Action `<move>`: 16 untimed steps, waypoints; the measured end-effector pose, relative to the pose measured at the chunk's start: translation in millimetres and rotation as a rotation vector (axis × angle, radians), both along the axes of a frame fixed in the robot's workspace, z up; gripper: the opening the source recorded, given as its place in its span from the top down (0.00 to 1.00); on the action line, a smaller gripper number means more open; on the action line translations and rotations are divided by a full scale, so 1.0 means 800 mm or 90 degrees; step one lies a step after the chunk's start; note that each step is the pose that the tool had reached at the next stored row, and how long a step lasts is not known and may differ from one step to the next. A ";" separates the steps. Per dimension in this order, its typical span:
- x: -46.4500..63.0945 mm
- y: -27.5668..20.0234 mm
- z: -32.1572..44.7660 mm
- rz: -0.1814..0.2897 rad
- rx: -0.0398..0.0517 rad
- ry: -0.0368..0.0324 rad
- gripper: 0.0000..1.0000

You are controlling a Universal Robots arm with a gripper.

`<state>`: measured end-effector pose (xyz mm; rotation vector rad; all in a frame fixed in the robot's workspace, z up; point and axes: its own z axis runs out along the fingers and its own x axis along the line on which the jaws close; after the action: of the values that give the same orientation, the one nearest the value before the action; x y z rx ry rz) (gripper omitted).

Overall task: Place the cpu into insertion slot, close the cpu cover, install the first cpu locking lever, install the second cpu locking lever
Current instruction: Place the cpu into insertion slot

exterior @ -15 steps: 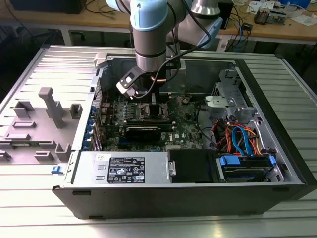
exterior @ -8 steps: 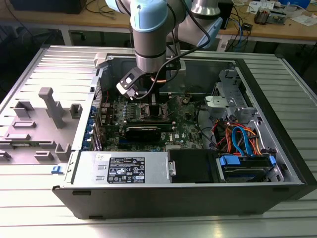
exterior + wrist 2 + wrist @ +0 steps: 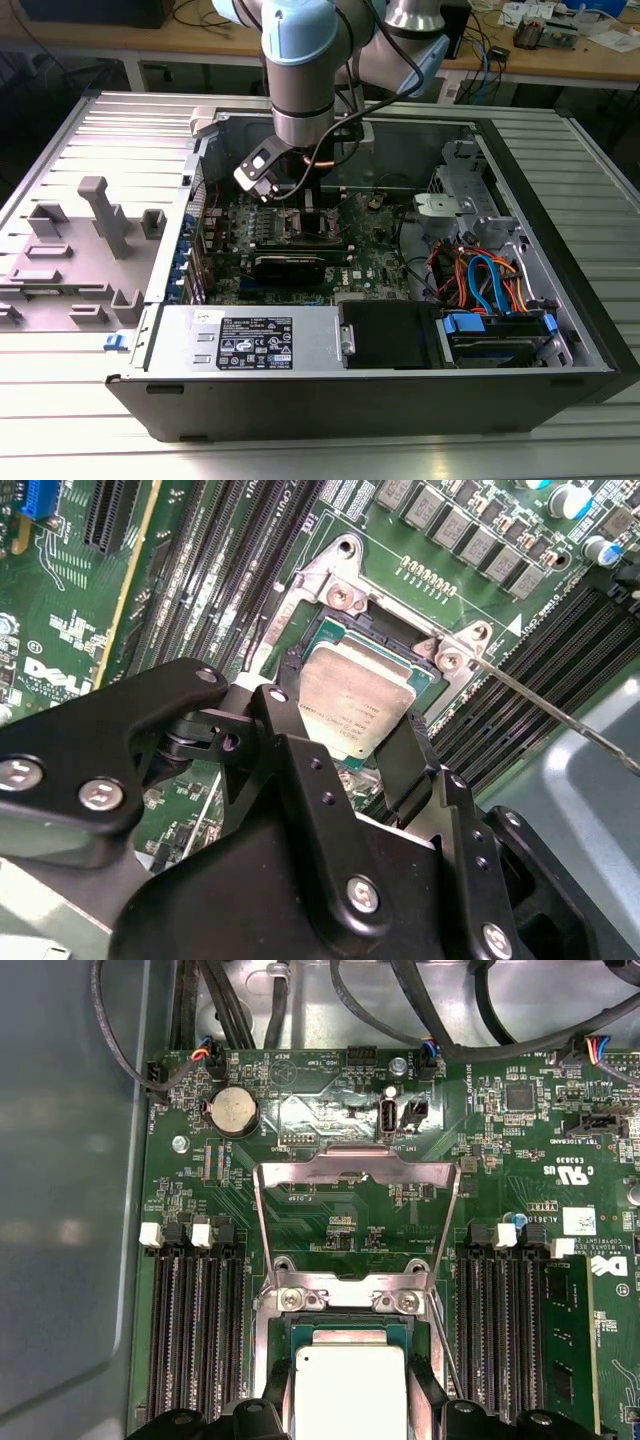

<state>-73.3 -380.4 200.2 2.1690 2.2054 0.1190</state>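
Ribbed metal table; behind it, a cluttered, seemingly wooden bench.

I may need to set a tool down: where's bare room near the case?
Bare ribbed table in front of the case and along its exterior view's right side. Crowded inside: gripper over the cpu, cables by the drives.

cpu between fingers — over insertion slot, cpu cover open beside
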 end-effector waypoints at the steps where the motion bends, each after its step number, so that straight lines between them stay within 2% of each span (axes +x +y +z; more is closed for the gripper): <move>1: 0.000 0.0000 0.0000 0.000 -0.0004 0.0000 0.45; 5: 0.001 0.0000 -0.0001 -0.006 -0.0014 -0.0001 0.45; 11: 0.001 0.0008 0.0000 -0.012 -0.0117 -0.0001 0.45; 16: 0.001 0.0014 0.0000 -0.012 -0.0118 -0.0001 0.45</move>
<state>-72.4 -379.3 200.2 2.1791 2.1770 0.0976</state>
